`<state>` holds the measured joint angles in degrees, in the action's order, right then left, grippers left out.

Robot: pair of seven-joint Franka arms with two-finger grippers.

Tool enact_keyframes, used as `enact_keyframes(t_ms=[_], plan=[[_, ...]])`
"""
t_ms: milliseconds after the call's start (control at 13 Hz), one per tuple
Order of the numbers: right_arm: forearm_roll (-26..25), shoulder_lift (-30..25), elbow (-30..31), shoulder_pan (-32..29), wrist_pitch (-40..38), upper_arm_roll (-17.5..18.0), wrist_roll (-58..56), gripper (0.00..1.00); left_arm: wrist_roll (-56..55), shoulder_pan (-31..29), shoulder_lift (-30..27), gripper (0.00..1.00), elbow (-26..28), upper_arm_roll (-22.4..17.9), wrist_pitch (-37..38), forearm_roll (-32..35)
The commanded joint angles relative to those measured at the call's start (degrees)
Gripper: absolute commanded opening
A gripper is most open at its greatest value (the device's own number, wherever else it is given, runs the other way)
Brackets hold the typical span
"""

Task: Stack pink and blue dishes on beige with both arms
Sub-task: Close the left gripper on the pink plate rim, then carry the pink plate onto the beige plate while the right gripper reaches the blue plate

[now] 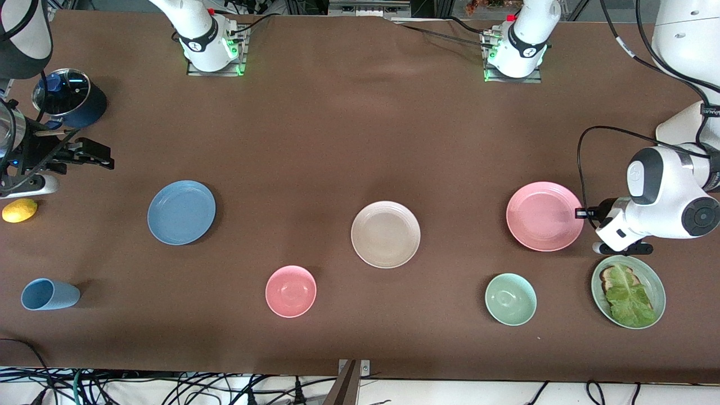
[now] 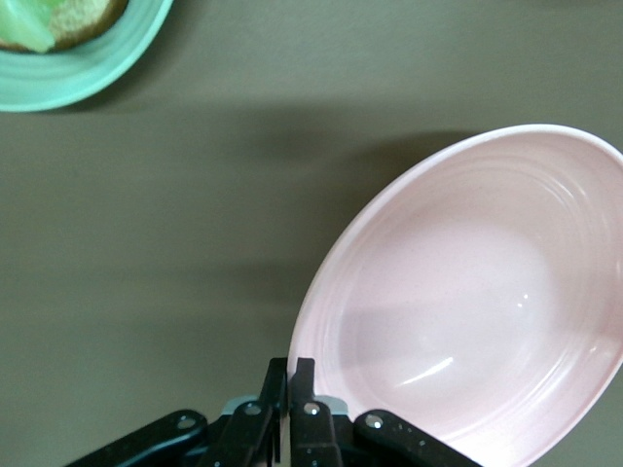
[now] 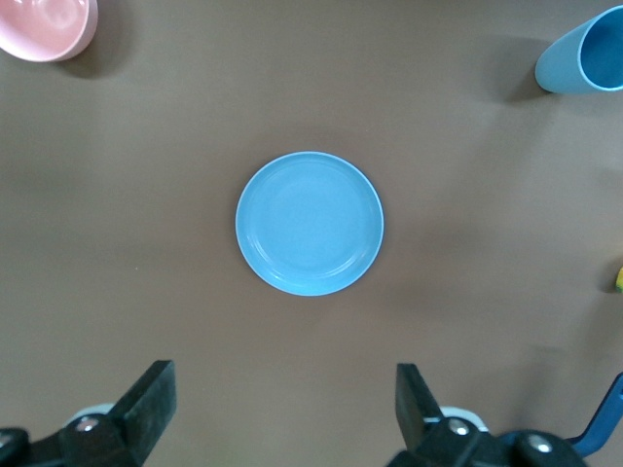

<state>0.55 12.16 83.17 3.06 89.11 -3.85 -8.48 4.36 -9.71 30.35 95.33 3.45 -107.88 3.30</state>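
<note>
Front view: the beige plate (image 1: pixel 385 234) is lying flat at the middle of the worktop (image 1: pixel 337 129) and is taken here as the landmark. The pink plate (image 1: pixel 544 216) is being held up well apart from it toward the left arm's end, the blue plate (image 1: pixel 181 212) is lying well apart toward the right arm's end; nothing is yet stacked. The left gripper (image 1: pixel 580 214) is being held at the pink plate's rim, on the edge turned away from the beige plate. The right gripper (image 1: pixel 104 160) is being held up in the air, past the blue plate from the beige plate.

Left wrist view: the left gripper (image 2: pixel 290 384) is seen with its fingers brought together on the rim of the pink plate (image 2: pixel 467 302), so the plate is judged to be pinched at its edge. The plate is appearing tilted against the worktop.

Right wrist view: the fingers of the right gripper (image 3: pixel 284 399) are being held wide apart, with the blue plate (image 3: pixel 310 223) lying flat and untouched below.

Handling, as a judgement: the plates are appearing stiff, light and glossy, hence slippery. Being flat, each is best taken at the ridged rim, one finger over and one under, and a thin rim pinch is risking slippage.
</note>
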Motion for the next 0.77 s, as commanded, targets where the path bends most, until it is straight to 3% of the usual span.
enact_keyframes(t_ms=[0, 231, 462, 692], plan=[[-0.8, 0.8, -0.3, -0.8, -0.1, 0.4, -2.4, 1.00, -1.1, 0.0, -1.2, 0.00, -3.1, 2.3, 5.5, 0.5], [-0.9, 3.5, -0.8, -1.7, 1.9, 0.3, -9.0, 1.00, -6.9, 0.1, -1.2, 0.00, -6.8, 6.0, 8.4, -2.2], [-0.7, 6.0, -0.8, -2.3, 2.8, 0.3, -8.7, 0.99, -16.9, 0.8, -0.9, 0.00, -7.0, 11.1, 8.4, -2.1], [-0.3, 7.2, -0.8, -2.7, 2.8, 0.3, -8.3, 0.98, -24.0, 5.1, 0.7, 0.00, -8.8, 12.5, 8.0, -3.1]])
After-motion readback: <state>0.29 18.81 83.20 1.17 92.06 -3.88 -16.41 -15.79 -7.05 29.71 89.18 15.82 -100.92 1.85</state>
